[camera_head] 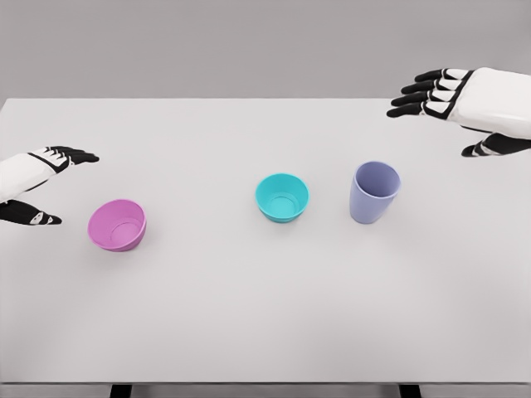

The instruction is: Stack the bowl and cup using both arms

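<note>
Bowls and a cup stand apart on the white table (249,315): nearest, toward the left, the pink bowl (118,225) sits upright; the teal bowl (282,197) is upright at the middle, and the lavender cup (374,192) stands just to its right. The left hand (41,178) hovers beside the pink bowl, fingers spread, empty. Farthest, the right hand (452,99) hangs above the far edge, fingers extended, empty.

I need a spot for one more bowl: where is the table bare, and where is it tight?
The whole front strip of the table below the pink bowl, teal bowl and lavender cup is bare, as is the back strip. The pink-teal gap is wide. Teal bowl and cup are closest.
</note>
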You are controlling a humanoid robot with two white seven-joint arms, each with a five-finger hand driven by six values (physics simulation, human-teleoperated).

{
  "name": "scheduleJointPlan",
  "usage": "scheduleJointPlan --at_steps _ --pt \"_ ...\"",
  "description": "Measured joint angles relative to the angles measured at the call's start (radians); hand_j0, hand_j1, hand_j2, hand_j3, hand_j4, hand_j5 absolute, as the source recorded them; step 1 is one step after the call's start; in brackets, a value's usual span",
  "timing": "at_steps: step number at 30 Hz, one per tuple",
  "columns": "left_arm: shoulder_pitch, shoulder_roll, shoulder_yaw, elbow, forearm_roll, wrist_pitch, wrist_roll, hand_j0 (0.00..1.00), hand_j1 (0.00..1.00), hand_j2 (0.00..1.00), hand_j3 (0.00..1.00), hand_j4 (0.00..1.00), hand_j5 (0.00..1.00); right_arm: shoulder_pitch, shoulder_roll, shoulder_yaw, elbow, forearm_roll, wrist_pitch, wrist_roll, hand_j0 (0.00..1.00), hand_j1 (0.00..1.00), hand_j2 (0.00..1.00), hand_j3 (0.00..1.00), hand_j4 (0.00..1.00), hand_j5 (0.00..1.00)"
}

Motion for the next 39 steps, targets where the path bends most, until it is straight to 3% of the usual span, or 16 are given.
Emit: scheduleJointPlan --at_steps 8,11,13,15,19,20,21,24,26,28,30,39 --pt "-0.011 -0.004 0.002 0.004 -0.001 0.000 -0.004 1.00 1.00 1.00 1.00 1.00 1.00 -0.002 -0.010 -0.003 0.000 -0.010 0.000 0.000 1.00 1.00 1.00 1.00 1.00 1.00" --pt "-0.051 0.008 0.010 -0.014 0.010 0.000 -0.095 1.00 1.00 1.00 1.00 1.00 1.00 0.018 -0.073 -0.002 0.000 -0.015 0.000 0.000 1.00 1.00 1.00 1.00 1.00 1.00" --pt "-0.069 0.031 0.009 -0.054 0.027 0.000 -0.188 1.00 1.00 1.00 1.00 1.00 1.00 0.029 -0.098 0.011 -0.001 -0.021 0.000 0.000 1.00 1.00 1.00 1.00 1.00 1.00" --pt "-0.080 0.053 0.006 -0.121 0.048 -0.001 -0.253 1.00 1.00 1.00 1.00 1.00 1.00 0.031 -0.048 0.007 -0.001 -0.034 0.000 0.000 1.00 1.00 1.00 1.00 1.00 1.00" --pt "-0.123 0.077 -0.009 -0.241 0.080 -0.001 -0.303 1.00 1.00 1.00 1.00 1.00 1.00 0.040 -0.068 0.004 -0.001 -0.045 0.000 0.000 1.00 1.00 1.00 1.00 1.00 1.00" --pt "-0.156 0.079 -0.021 -0.259 0.082 0.000 -0.308 1.00 1.00 1.00 1.00 1.00 1.00 0.035 -0.082 0.004 -0.001 -0.044 0.000 0.000 1.00 1.00 1.00 1.00 1.00 1.00" --pt "-0.196 0.079 -0.043 -0.272 0.083 0.000 -0.311 1.00 1.00 1.00 1.00 1.00 1.00 0.032 -0.092 0.003 -0.001 -0.043 0.000 0.000 1.00 1.00 1.00 1.00 1.00 1.00" --pt "-0.444 0.072 -0.208 -0.275 0.088 0.002 -0.317 1.00 1.00 1.00 1.00 1.00 1.00 0.029 -0.103 -0.002 -0.001 -0.042 0.000 0.000 1.00 1.00 1.00 1.00 1.00 1.00" --pt "-0.500 0.066 -0.348 -0.254 0.102 0.001 -0.319 1.00 1.00 1.00 1.00 1.00 1.00 0.025 -0.105 -0.004 -0.001 -0.041 0.000 0.000 1.00 1.00 1.00 1.00 1.00 1.00" --pt "-0.499 0.065 -0.438 -0.241 0.120 -0.001 -0.320 1.00 1.00 1.00 1.00 1.00 1.00 0.018 -0.106 -0.005 -0.001 -0.041 0.000 0.000 1.00 1.00 1.00 1.00 1.00 1.00" --pt "-0.499 0.071 -0.485 -0.234 0.140 -0.001 -0.321 1.00 1.00 1.00 1.00 1.00 1.00 0.018 -0.106 -0.005 0.000 -0.041 0.000 0.000 1.00 1.00 1.00 1.00 1.00 1.00" --pt "-0.492 0.111 -0.543 -0.227 0.218 0.011 -0.321 1.00 1.00 1.00 1.00 1.00 1.00 0.018 -0.114 -0.005 -0.002 -0.039 0.000 0.000 1.00 1.00 1.00 1.00 1.00 1.00"
